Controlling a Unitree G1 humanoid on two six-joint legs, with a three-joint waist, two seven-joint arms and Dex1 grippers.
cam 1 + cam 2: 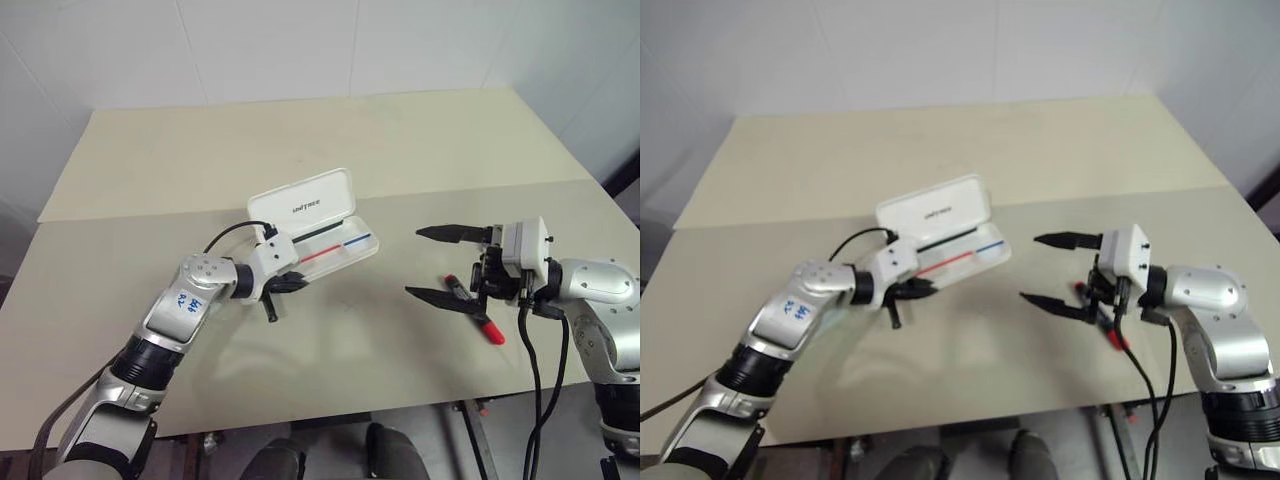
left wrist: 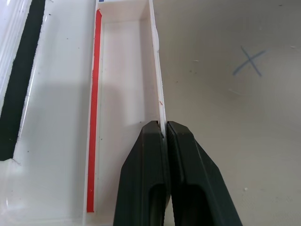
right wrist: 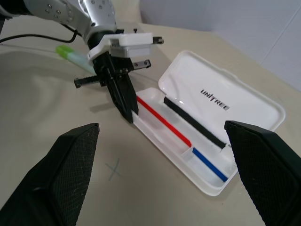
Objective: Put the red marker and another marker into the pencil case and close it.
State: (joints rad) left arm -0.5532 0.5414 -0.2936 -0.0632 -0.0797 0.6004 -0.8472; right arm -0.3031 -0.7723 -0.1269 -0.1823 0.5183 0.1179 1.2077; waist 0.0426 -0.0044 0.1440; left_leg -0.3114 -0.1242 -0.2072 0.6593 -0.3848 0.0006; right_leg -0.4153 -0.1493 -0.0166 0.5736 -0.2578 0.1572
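Table (image 1: pixel 150 160): pale beige surface bearing all the items; a faint pencilled cross (image 3: pixel 113 169) is marked on it in front of the case.
Green marker (image 3: pixel 70 55): lime, translucent, lying on the table behind the left arm, apart from the case.
Left gripper (image 2: pixel 164 136): black fingers pressed together, pinching the thin front wall of the case tray at its left end.
Pencil case (image 1: pixel 325 235): white, open, lying left of the table's centre; lid (image 3: pixel 225 101) raised upright behind the tray, lettering facing forward; tray interior shows a red stripe (image 2: pixel 94 108), then a blue one (image 3: pixel 209 165), with a black strip at the hinge side. No marker lies in the tray.
Right gripper (image 1: pixel 436 263): fingers spread wide, pointing toward the case, well apart from it.
Red marker (image 1: pixel 478 312): lying on the table at the right, below the right gripper's lower finger; red end nearest the table's front edge.
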